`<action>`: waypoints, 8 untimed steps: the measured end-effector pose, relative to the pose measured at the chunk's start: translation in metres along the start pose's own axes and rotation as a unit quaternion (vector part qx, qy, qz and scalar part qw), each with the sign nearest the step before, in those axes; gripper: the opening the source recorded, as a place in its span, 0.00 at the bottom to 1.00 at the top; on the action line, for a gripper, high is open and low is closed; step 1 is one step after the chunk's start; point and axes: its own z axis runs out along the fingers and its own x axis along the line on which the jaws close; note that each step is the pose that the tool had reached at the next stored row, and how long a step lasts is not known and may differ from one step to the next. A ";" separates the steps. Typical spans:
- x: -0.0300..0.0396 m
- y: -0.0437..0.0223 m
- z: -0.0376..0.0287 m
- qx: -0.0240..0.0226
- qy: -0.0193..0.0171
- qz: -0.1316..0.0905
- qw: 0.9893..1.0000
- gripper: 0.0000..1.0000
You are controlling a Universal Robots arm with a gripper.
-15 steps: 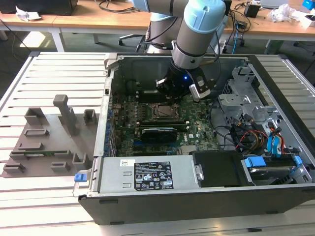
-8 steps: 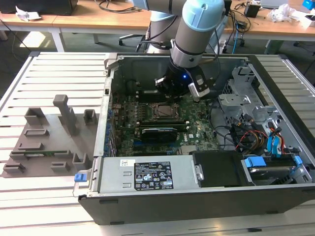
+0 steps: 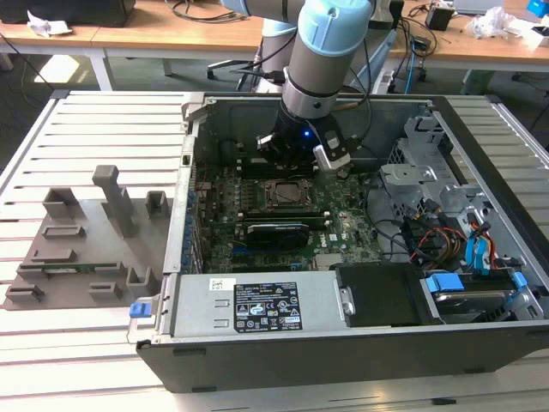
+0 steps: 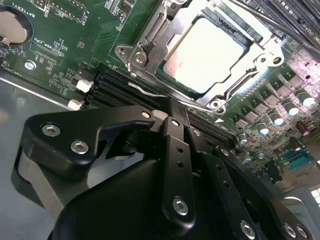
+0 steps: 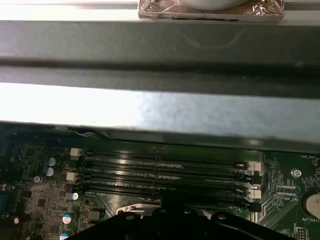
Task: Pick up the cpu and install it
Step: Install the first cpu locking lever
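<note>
While the open computer case (image 3: 343,335) lies on its side closest to me, its grey power supply (image 3: 257,305) along the near edge, the green motherboard (image 3: 283,219) sits flat on its floor with the dark socket frame (image 3: 287,195) about in the middle. The cpu (image 4: 202,52) already rests inside that frame, silvery top up and level, with the frame's metal edges around it; in the exterior view it is a small pale square at the socket's centre. Just behind the socket, the arm (image 3: 330,43) comes straight down into the case, its pale blue joint above and its black wrist hanging close over the board. The end effector (image 4: 167,117) hovers just beside the socket, over the dark memory slots (image 5: 165,175), and holds nothing; the tips of its black linkage are pressed together. To the exterior view's right inside the case are drive cages (image 3: 429,163) and coloured cables (image 3: 446,245). Everything stands on a slatted pale surface (image 3: 94,129), and on the exterior view's left of the case grey plastic fixture blocks (image 3: 86,240) stand right beside it. Farther back are wooden desks (image 3: 171,34) with cables and crumpled paper on them.
</note>
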 end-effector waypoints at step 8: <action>-0.0113 -0.0010 -0.0008 -0.004 0.003 0.000 1.000 0.11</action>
